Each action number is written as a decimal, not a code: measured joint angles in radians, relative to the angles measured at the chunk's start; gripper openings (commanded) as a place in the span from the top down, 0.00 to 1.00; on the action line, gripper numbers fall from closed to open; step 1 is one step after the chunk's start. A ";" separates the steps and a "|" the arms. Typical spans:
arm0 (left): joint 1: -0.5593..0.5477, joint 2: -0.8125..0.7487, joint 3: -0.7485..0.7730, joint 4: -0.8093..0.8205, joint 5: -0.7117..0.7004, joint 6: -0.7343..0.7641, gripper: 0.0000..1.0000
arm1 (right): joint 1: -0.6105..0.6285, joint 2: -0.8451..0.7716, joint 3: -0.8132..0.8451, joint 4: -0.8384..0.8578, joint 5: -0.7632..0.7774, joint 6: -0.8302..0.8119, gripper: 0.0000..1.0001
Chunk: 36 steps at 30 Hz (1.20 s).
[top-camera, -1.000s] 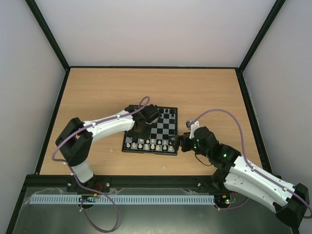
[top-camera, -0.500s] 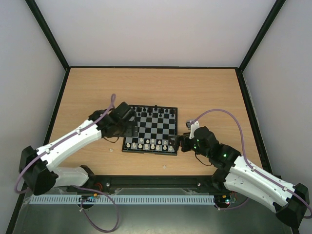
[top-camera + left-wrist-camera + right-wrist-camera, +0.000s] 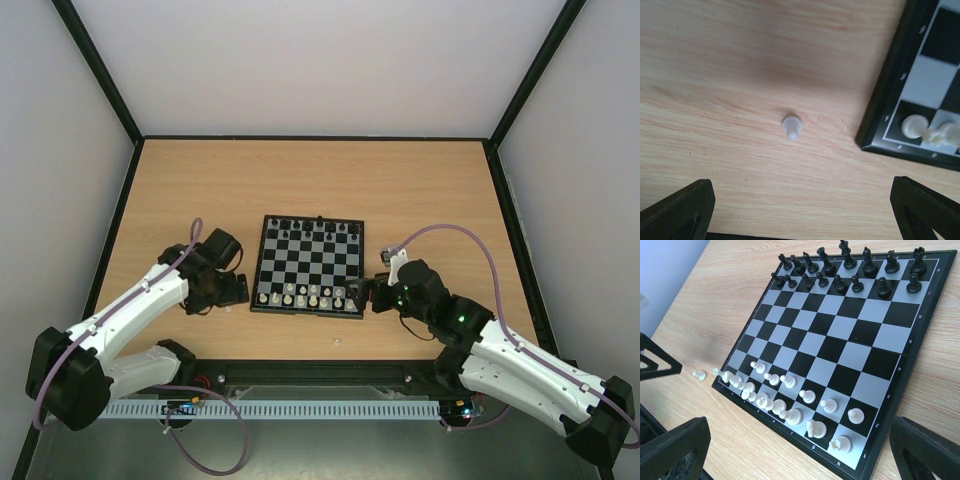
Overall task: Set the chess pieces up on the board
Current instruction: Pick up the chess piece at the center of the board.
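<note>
Just off board: white pawn lay toward worktop's near edge, unplaced.
Left claw: wide open, empty, above pawn, seemingly to fetch it.
Right claw: wide open, empty, waiting.

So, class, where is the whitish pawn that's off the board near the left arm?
In the left wrist view the whitish pawn sits on the wooden table, just left of the near-left corner of the board.

light wood table, thin black frame around it, pale lilac-white walls, soft even light
</note>
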 measured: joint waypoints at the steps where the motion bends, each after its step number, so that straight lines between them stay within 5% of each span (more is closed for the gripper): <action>1: 0.000 0.000 -0.014 0.001 0.006 0.001 0.03 | 0.000 0.000 0.000 0.000 -0.002 0.000 0.01; 18: 0.000 0.080 -0.083 0.079 0.042 0.012 0.47 | 0.000 -0.002 -0.001 0.001 -0.013 0.000 0.01; 36: 0.054 0.159 -0.101 0.179 0.046 0.018 0.68 | 0.000 -0.002 -0.003 0.001 -0.014 0.000 0.01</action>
